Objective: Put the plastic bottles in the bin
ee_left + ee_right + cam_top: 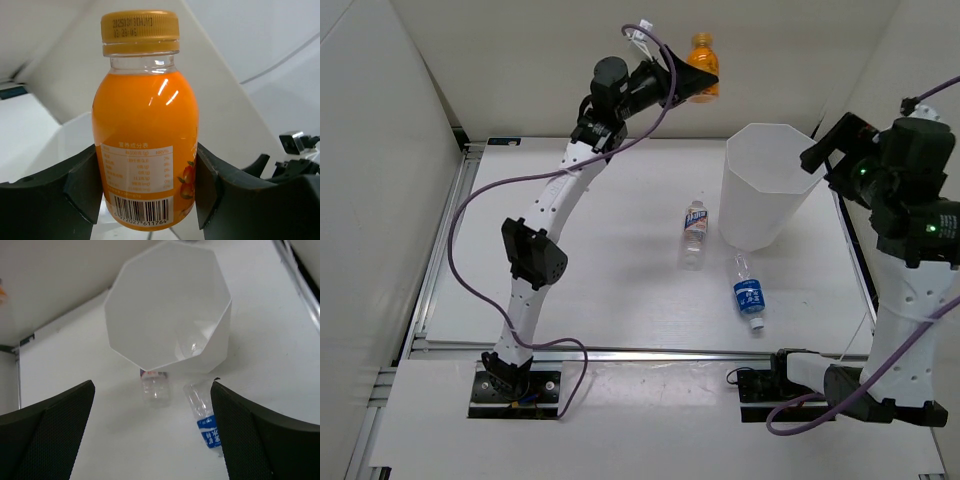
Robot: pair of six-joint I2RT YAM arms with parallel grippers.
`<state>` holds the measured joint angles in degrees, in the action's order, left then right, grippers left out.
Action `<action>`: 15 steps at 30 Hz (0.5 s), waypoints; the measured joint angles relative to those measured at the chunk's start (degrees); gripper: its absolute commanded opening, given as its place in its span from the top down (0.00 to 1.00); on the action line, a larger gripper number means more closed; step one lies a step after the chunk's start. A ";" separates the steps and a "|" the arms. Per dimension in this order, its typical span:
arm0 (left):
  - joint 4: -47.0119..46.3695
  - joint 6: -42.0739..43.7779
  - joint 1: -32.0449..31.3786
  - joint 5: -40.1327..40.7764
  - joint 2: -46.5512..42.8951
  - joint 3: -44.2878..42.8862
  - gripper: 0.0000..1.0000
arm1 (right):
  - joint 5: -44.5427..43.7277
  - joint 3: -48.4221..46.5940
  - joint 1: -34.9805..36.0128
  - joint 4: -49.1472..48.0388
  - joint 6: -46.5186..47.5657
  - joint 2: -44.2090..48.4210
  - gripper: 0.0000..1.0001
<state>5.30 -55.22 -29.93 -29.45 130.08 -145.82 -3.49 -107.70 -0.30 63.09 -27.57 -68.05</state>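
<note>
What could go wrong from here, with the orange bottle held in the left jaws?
1. The left jaws grip the orange bottle low on its body, so it could tilt or slip.
2. It hangs left of the bin, not above it; an early release would miss.
3. The right arm sits close beside the bin and might bump it.

The orange bottle (145, 140) in my left gripper (146, 185) was glossy plastic with bright glints on its shoulder, a duller cap and a printed label. My fingers (50, 195) were matt black plastic. The right gripper (152, 387) had pads (47, 440) with a fine mesh texture. The bin (150, 305) was smooth, thin, translucent white plastic. The table (610, 290) looked matt white.
</note>
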 measured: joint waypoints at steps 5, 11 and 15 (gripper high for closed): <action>-6.78 -6.27 -3.61 -1.70 0.68 0.11 0.71 | -2.34 -10.62 0.00 -0.48 0.22 0.37 0.00; -10.58 -9.49 -7.76 -2.01 1.25 0.11 0.69 | -2.34 -10.14 0.00 0.11 -1.57 4.13 0.00; -11.45 -9.75 -11.06 -1.99 2.51 0.11 0.67 | -2.21 -9.05 0.00 1.18 -2.19 6.05 0.00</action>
<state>-6.15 -64.97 -40.99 -31.44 132.60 -145.71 -5.69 -116.75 -0.30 64.27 -29.76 -62.00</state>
